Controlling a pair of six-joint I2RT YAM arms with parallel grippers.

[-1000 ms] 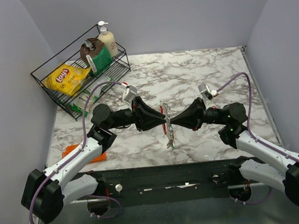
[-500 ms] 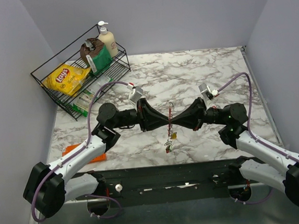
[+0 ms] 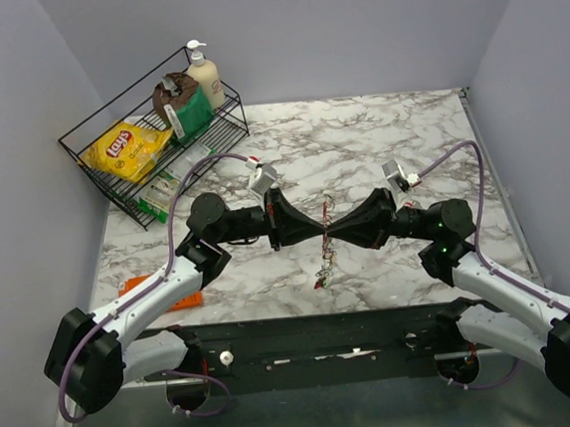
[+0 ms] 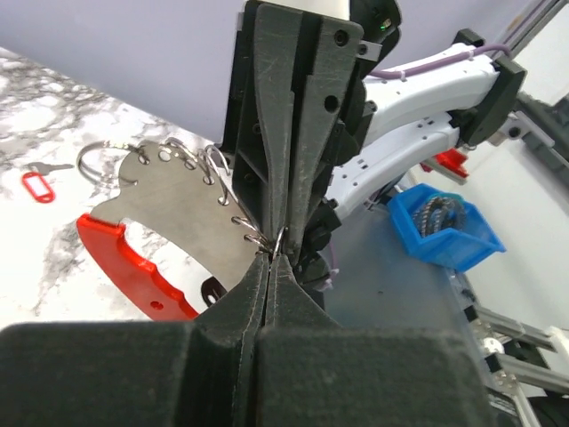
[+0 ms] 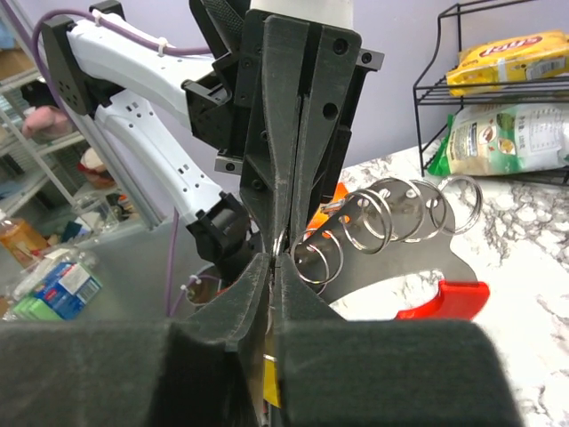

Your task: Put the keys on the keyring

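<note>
The keyring [image 3: 322, 218], a silvery plate with a red curved loop and several split rings, hangs upright between my two grippers above the table's middle. My left gripper [image 3: 317, 231] is shut on the plate's edge; the left wrist view shows its tips [image 4: 271, 256] pinched at the small rings of the keyring [image 4: 178, 205]. My right gripper [image 3: 333, 231] is shut on it from the other side, at a ring [image 5: 280, 258] of the keyring [image 5: 391, 222]. Small keys [image 3: 323, 270] dangle below; a yellow tag [image 5: 271, 391] shows under my right fingers. A red-tagged key [image 4: 37, 186] hangs from the keyring.
A black wire rack [image 3: 113, 184] at the back left holds a yellow chips bag [image 3: 125, 148], a pump bottle [image 3: 203, 76] and a brown-green bag [image 3: 180, 103]. A flat orange packet [image 3: 137, 286] lies by the left arm. A blue bin [image 4: 440, 233] sits off the table.
The left gripper has shifted slightly right with the keyring between the grippers. The left arm has reached further in. The dangling keys have swung under the ring.
</note>
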